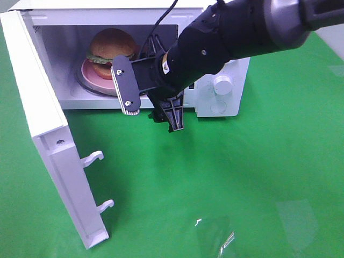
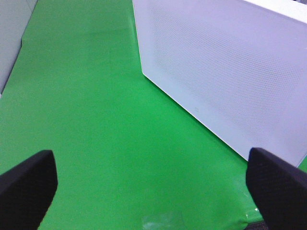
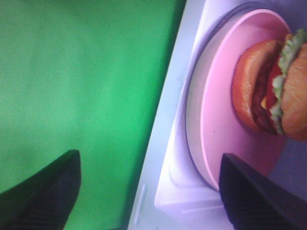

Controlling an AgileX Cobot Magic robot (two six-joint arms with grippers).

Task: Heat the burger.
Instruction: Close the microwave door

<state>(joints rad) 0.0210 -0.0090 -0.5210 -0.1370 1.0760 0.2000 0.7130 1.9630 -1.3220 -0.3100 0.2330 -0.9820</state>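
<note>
Burger (image 1: 112,47) sits on the pink plate (image 1: 90,74) inside the microwave (image 1: 228,102), upper left. Right gripper (image 1: 153,113) hovers at the opening, jaws wide and empty. Left gripper (image 2: 153,191) has its jaws spread wide too.

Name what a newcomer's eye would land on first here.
The burger on its pink plate sits inside the white microwave, whose door stands wide open at the left of the high view. The black right gripper, jaws open and empty, hangs just before the opening.
</note>
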